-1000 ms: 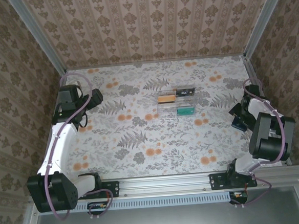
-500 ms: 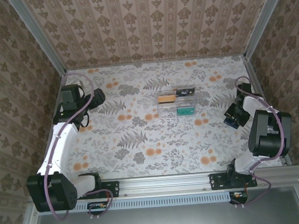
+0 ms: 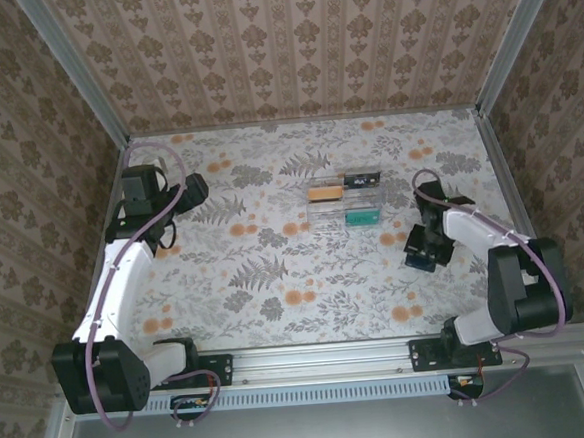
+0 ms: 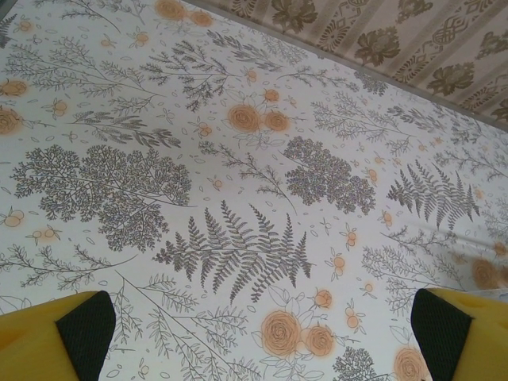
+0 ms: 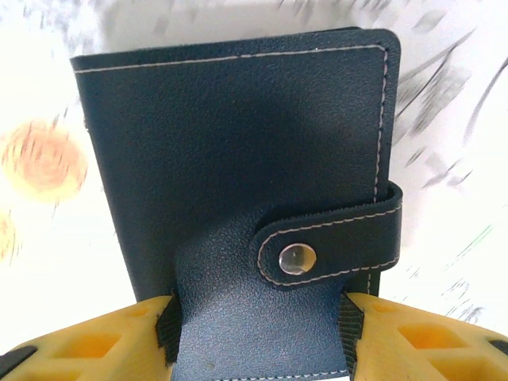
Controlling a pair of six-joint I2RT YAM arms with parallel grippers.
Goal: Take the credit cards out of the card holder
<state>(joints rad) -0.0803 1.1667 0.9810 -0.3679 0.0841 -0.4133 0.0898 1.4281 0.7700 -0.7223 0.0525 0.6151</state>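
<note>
Right pincer (image 5: pixel 254 325) snug around card holder (image 5: pixel 238 159)

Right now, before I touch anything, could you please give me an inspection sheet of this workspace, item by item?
Surface: floral table, flat, no spill seen.
Job's things: wallet closed, strap snapped, held by the right tool; teal card sits in a clear rack on the table, outside the wallet.
Clutter: orange card and dark card, sitting in the same rack.
Tools: left tool open and empty over bare table; right tool shut on the wallet's lower part.
Cables: a cable runs along each arm; no snag seen.
Surroundings: patterned walls on three sides.
</note>
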